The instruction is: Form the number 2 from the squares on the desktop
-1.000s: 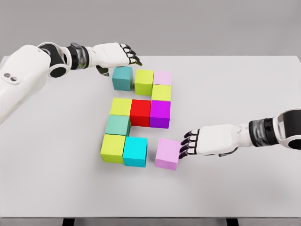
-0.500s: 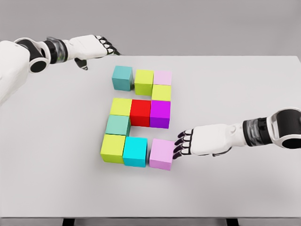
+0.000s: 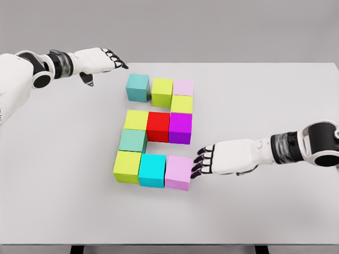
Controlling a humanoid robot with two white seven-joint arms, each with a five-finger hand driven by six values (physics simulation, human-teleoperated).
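Coloured cubes lie on the white table (image 3: 265, 95) in the outline of a 2. The top row has a teal cube (image 3: 137, 87), a yellow-green cube (image 3: 162, 91) and a pale pink cube (image 3: 183, 87). A red cube (image 3: 158, 126) and a purple cube (image 3: 180, 127) sit in the middle row. At the bottom right, a lilac cube (image 3: 179, 172) touches the cyan cube (image 3: 152, 170). My right hand (image 3: 203, 161) rests its open fingertips against the lilac cube's right face. My left hand (image 3: 103, 59) hovers open at the far left, away from the teal cube.
The teal cube stands slightly apart from the yellow-green cube beside it. Bare table surface spreads to the right, to the left and in front of the cubes. The table's front edge (image 3: 169, 244) runs along the bottom.
My right hand has pushed the lilac cube leftward until it meets the cyan cube. My left hand has drawn back up and to the left, away from the teal cube.
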